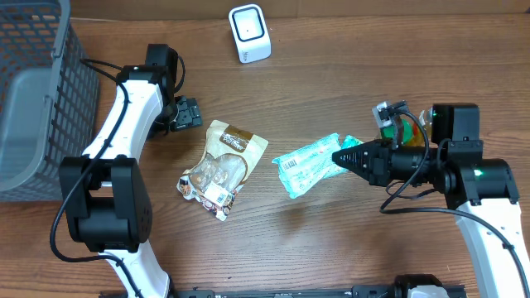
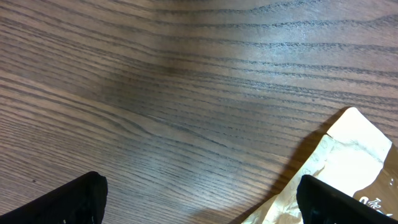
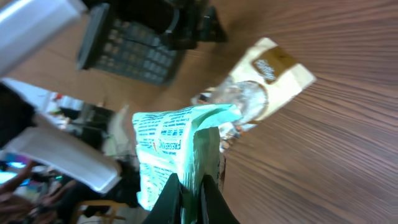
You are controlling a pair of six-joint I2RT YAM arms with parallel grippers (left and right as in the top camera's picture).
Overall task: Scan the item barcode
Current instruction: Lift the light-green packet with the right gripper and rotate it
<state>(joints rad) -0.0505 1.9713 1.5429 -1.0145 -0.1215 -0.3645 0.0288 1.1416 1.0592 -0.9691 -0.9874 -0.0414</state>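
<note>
Right gripper [image 1: 342, 156] pinches the edge of a mint-green packet [image 1: 305, 166], while the left gripper [image 1: 187, 113] gapes wide, empty, beside a tan pouch [image 1: 222, 157].

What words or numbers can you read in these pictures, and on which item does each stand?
"PRESER...", on the green packet; the rest is blurred.
"The", cut off at the edge, on the beige pouch.
Too small to read: barcode label on the packet, white sticker on the pouch.
</note>
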